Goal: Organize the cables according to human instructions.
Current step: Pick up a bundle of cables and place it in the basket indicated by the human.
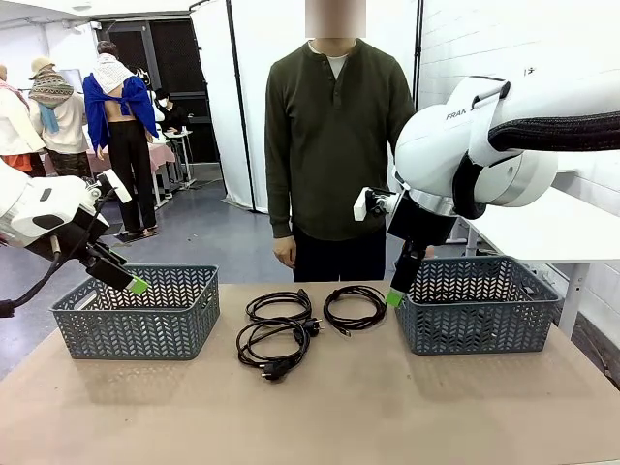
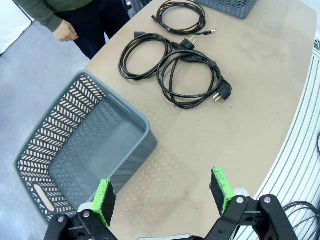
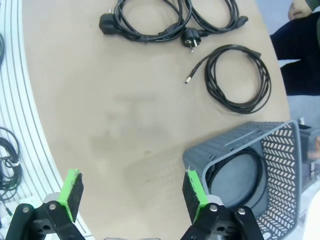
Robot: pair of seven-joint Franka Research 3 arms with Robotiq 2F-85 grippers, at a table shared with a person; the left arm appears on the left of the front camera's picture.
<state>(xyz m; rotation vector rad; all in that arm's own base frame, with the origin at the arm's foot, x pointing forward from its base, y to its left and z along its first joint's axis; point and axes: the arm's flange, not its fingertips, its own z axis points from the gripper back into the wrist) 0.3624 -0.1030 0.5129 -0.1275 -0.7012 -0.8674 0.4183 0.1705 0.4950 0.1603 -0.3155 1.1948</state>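
Hanging over the left basket (image 1: 145, 325), the left gripper (image 2: 160, 185) is standing with its jaws spread wide and nothing between the green pads (image 2: 104, 202). From its wrist camera, one pad is lying over the basket's near corner and the other over bare table (image 1: 465, 417). The basket is sitting on the table's left side.

Between the two baskets, three cables are lying loose on the tabletop. A power cable (image 1: 271, 347) with a round black plug is lying nearest the robot, coiled in several loops. A second power cable (image 1: 279, 305) is lying just behind it, toward the person, and the two coils are overlapping at their edges. A thin cable (image 1: 355, 308) with a small connector is resting to their right, apart from them and near the right basket (image 1: 484, 325).

The person (image 1: 334, 145) is standing at the far side, behind the cables, one hand (image 1: 284, 252) hanging loose at the side.

The right gripper (image 3: 132, 180) is pointing down just beside the right basket's left wall, jaws fully apart and gripping nothing. Its wrist camera is showing one pad over the basket's corner and the other over bare table. A fourth cable (image 3: 260, 167) is lying coiled on the bottom of the right basket.
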